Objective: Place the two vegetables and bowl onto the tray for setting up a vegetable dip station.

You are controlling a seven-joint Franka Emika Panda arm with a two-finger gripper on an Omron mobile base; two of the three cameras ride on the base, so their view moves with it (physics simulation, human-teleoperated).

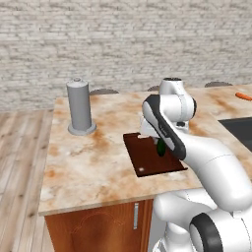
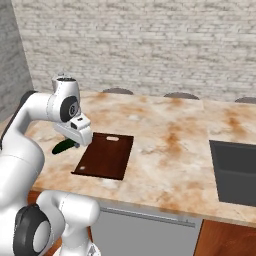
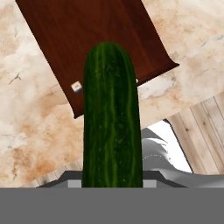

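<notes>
My gripper (image 2: 74,143) is shut on the slim dark green vegetable (image 3: 112,118), which runs up the middle of the hand view and hides the fingertips. It hangs above the dark reddish-brown tray (image 3: 87,35), near one of its short ends. From the left base view the green vegetable (image 1: 161,147) peeks out beside my forearm over the tray (image 1: 147,162). From the right base view the vegetable (image 2: 64,146) sticks out left of the tray (image 2: 107,155). The orange carrot (image 1: 243,96) lies on the counter at the far right. The bowl is out of view.
A tall grey cylinder (image 1: 79,108) stands on the marble counter (image 1: 98,147), left of the tray. A dark sink (image 2: 235,170) is sunk into the counter at the right. The counter's front edge runs just beyond the tray, with wood floor below.
</notes>
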